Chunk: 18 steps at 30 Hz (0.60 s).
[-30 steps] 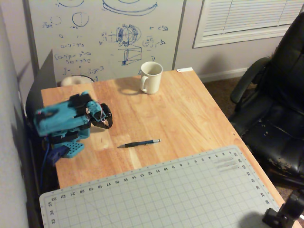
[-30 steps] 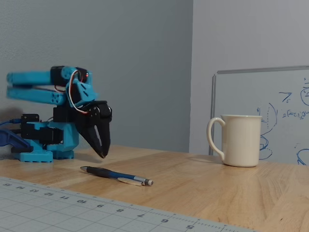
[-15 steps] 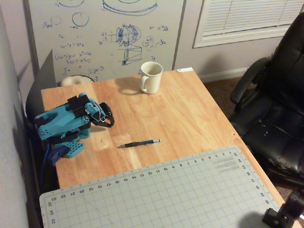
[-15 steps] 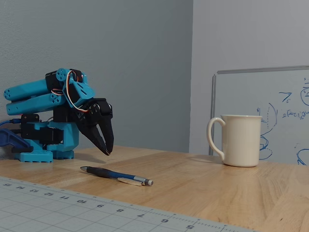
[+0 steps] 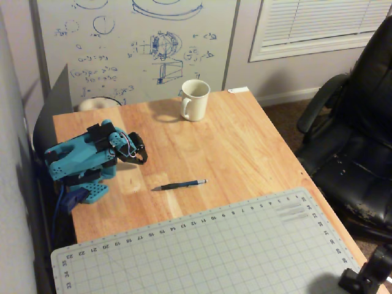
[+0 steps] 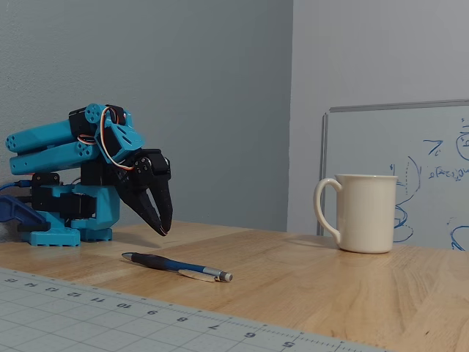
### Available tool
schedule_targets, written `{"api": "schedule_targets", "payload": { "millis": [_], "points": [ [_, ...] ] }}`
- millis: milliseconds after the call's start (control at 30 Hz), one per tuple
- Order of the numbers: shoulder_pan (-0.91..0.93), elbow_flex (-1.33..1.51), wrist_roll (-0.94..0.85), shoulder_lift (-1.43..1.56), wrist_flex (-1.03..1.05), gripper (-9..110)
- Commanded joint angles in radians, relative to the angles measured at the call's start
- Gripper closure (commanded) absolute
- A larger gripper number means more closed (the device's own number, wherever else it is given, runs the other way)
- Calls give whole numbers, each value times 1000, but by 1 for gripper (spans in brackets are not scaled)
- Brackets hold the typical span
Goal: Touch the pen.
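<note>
The pen (image 5: pixel 179 184) (image 6: pixel 176 266), thin and dark with a bluish barrel and a silvery tip, lies flat on the wooden table just above the cutting mat's edge. My blue arm is folded back at the table's left side. Its black gripper (image 5: pixel 141 157) (image 6: pixel 163 229) points down and hangs just above the wood, behind the pen and clear of it. The fingers are nearly together with only a narrow gap, and nothing is between them.
A cream mug (image 5: pixel 195 99) (image 6: pixel 363 213) stands at the table's far side in the overhead view. A grey cutting mat (image 5: pixel 208 251) covers the near part. A whiteboard (image 5: pixel 135 43) leans behind the table, and a black office chair (image 5: pixel 355 128) stands to the right.
A second ago the arm was still folding back, the gripper's tip swinging slightly up. Over the last half second nothing has moved.
</note>
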Motion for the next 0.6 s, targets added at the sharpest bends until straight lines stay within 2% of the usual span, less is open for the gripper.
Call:
{"api": "schedule_targets", "payload": {
  "millis": [0, 567],
  "points": [
    [11, -15, 6, 5, -6, 101],
    [14, -14, 11, 44, -5, 101]
  ]
}}
